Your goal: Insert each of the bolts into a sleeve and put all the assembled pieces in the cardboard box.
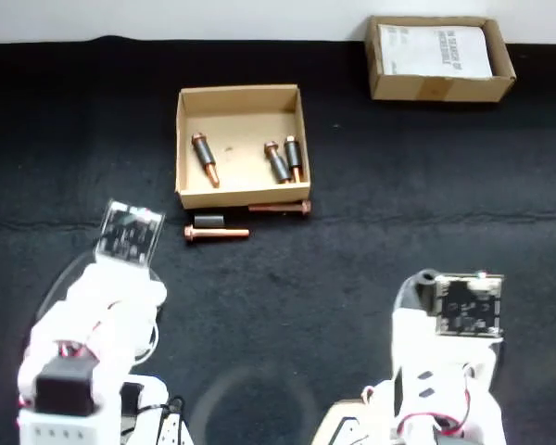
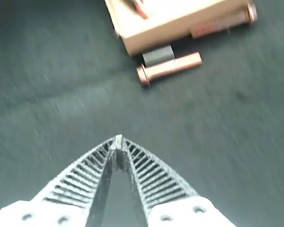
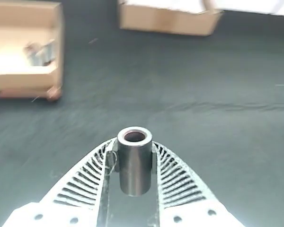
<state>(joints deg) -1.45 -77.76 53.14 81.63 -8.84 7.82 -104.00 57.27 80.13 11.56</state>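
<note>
Right gripper (image 3: 134,145) clamps a grey metal cylindrical sleeve (image 3: 135,165), bore exposed. Left gripper (image 2: 118,140), closed and empty, should open and grasp the nearer copper-coloured bolt (image 2: 169,67) near its head.

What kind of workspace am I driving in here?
Probably a lab or workshop bench for robot assembly trials: a black-covered table, an open cardboard box holding sleeved bolts, loose bolts beside it, and a sleeve in the right gripper.

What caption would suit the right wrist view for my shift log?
Right gripper shut on a grey sleeve, its bore facing the camera, with the cardboard box on the dark mat beyond.
</note>
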